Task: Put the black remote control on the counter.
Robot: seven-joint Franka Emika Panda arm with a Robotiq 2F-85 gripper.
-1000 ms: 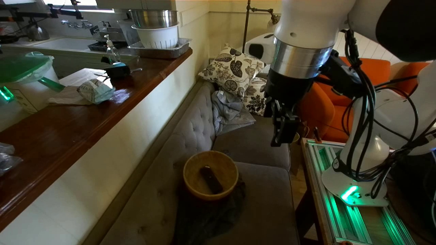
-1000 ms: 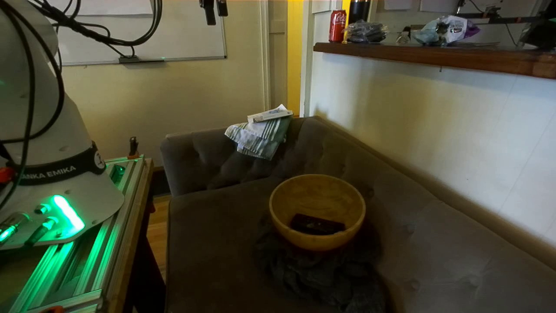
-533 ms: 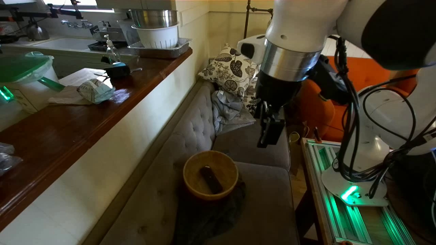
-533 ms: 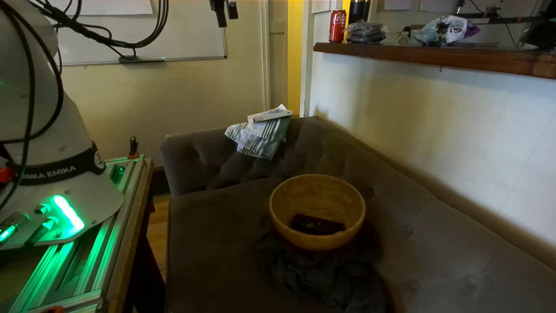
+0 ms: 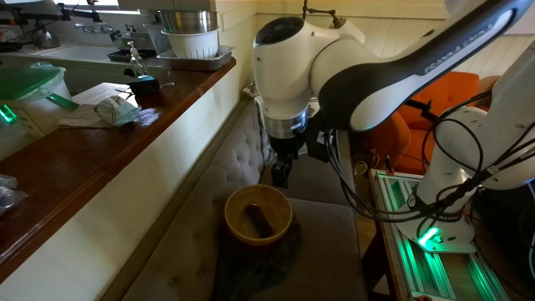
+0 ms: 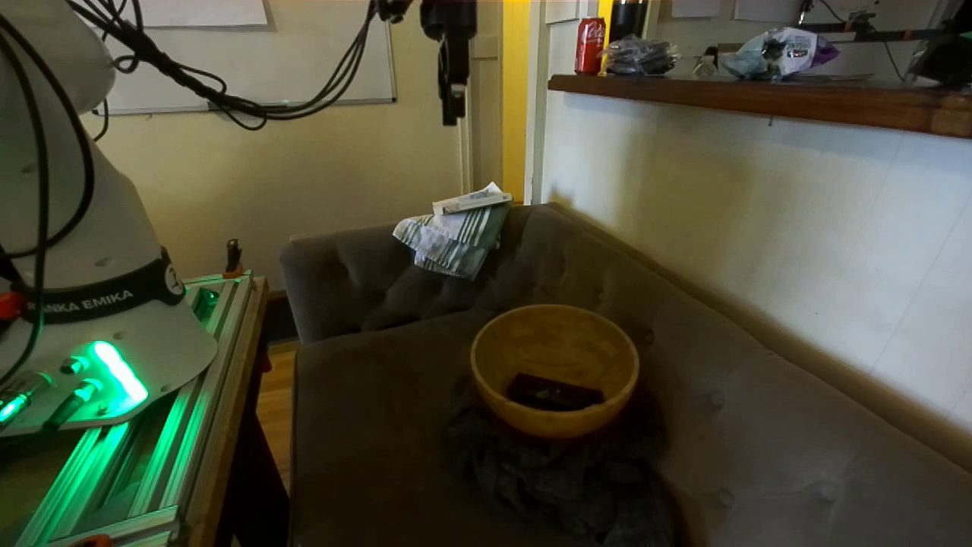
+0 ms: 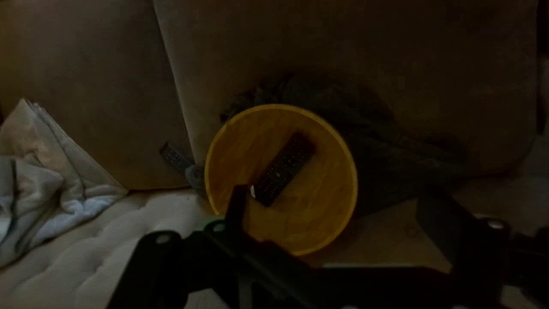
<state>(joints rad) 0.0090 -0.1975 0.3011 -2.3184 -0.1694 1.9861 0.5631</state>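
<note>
The black remote control (image 5: pixel 259 220) lies flat in the round yellow-brown wooden bowl (image 5: pixel 234 213) on the grey seat. The remote also shows in the bowl in an exterior view (image 6: pixel 554 393) and in the wrist view (image 7: pixel 283 169), lying diagonally with small buttons facing up. My gripper (image 5: pixel 281 184) hangs pointing down above the seat, higher than the bowl, apart from it. In the wrist view my gripper (image 7: pixel 336 199) has its fingers wide apart with nothing between them; the left finger overlaps the bowl's edge in the picture. The glossy reddish-brown counter (image 5: pixel 62 163) runs along the wall.
On the counter are a crumpled bag (image 5: pixel 118 111), a dark cup (image 5: pixel 144 87), a metal tray (image 5: pixel 196 63) and a red can (image 6: pixel 590 45). A dark cloth (image 6: pixel 562 479) lies under the bowl. A small dark oblong thing (image 7: pixel 176 156) lies beside the bowl. A grey blanket (image 7: pixel 51 184) is nearby.
The arm has swung toward the bowl and counter, and the gripper has come lower. It shows further right and lower in an exterior view. The remote and bowl have not moved.
</note>
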